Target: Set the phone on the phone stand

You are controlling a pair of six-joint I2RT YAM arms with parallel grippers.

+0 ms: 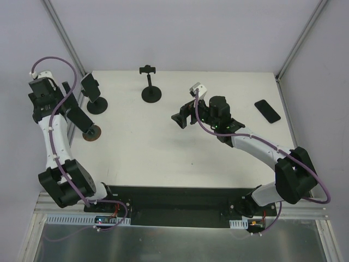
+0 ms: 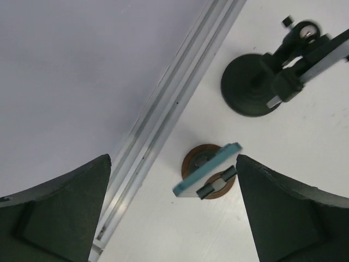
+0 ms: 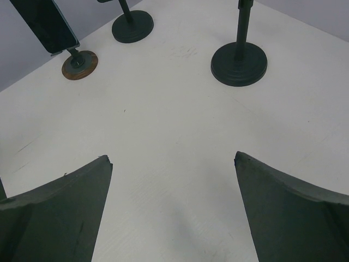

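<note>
A black phone (image 1: 267, 111) lies flat on the white table at the far right. An empty black stand (image 1: 151, 94) with a clamp on top stands at the back middle; its base shows in the right wrist view (image 3: 239, 63). A black-based stand (image 1: 97, 103) at the back left holds a phone (image 1: 90, 87). A brown-based stand (image 1: 92, 132) holds another phone (image 2: 207, 168). My left gripper (image 2: 173, 213) is open and empty, above that brown-based stand. My right gripper (image 1: 182, 116) is open and empty over the table's middle (image 3: 172, 158).
A metal frame post (image 2: 169, 109) runs along the table's left edge, close to my left gripper. Another post (image 1: 300, 41) rises at the back right corner. Grey walls stand behind and beside the table (image 1: 180, 158).
</note>
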